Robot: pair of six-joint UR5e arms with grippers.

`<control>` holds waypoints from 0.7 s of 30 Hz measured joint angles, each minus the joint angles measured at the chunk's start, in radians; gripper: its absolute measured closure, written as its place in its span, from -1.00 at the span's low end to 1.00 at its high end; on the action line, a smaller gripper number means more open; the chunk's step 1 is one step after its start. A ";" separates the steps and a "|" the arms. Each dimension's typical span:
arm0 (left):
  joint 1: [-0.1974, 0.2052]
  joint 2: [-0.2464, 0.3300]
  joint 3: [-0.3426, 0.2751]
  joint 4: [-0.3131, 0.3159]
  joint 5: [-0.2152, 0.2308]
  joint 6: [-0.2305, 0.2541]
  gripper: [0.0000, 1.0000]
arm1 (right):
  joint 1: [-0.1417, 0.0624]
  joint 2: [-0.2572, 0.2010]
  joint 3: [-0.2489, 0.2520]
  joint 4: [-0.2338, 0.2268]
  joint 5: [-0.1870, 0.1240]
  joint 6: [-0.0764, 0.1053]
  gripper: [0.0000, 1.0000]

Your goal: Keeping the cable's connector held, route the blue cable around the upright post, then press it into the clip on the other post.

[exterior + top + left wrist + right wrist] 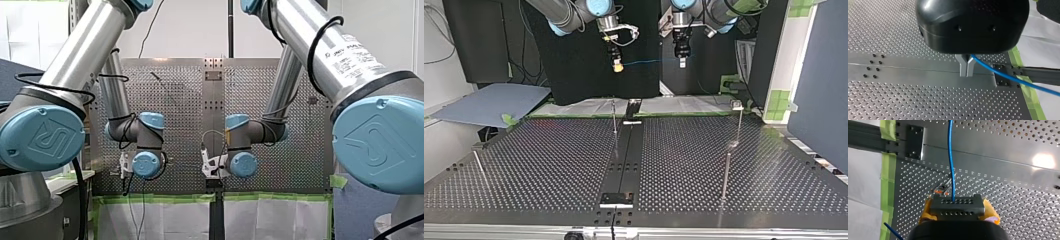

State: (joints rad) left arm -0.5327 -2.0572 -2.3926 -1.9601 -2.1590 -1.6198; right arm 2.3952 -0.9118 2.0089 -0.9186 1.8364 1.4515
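Note:
High above the table's far edge, a thin blue cable point(649, 62) runs taut between my two grippers. My left gripper point(966, 74), black with metal fingers, is shut on the cable point(1010, 78), which leaves sideways from near the base of the fingers. My right gripper point(957, 212) has its yellow pads point(991, 211) shut on the dark grey connector point(957, 205), and the cable point(950, 157) leads straight ahead from it. In the top view my right gripper point(616, 65) is at the left and my left gripper point(682, 61) at the right. A thin upright post point(614, 120) stands below them. A taller post with a clip-like top point(737, 106) stands at the right.
The perforated table point(549, 165) has a dark centre rail point(626, 155) with a small bracket at its near end. Another rod point(726, 172) stands front right and a low one point(479, 167) front left. Green tape point(888, 177) and white sheeting line the far edge.

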 joint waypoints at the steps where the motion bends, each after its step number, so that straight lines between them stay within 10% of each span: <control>1: 0.000 0.000 0.000 0.000 0.000 0.000 1.00 | 0.000 0.000 0.000 0.001 0.000 0.000 1.00; 11: 0.001 -0.004 0.001 -0.004 0.006 -0.002 1.00 | 0.000 0.000 -0.001 0.006 0.001 0.001 1.00; 21: 0.008 0.071 0.011 -0.036 0.022 -0.048 1.00 | -0.003 -0.078 -0.066 0.084 -0.014 0.079 1.00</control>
State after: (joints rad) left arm -0.5248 -1.9857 -2.3818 -1.9959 -2.1370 -1.6680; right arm 2.3922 -0.9902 1.9426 -0.8348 1.8225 1.5310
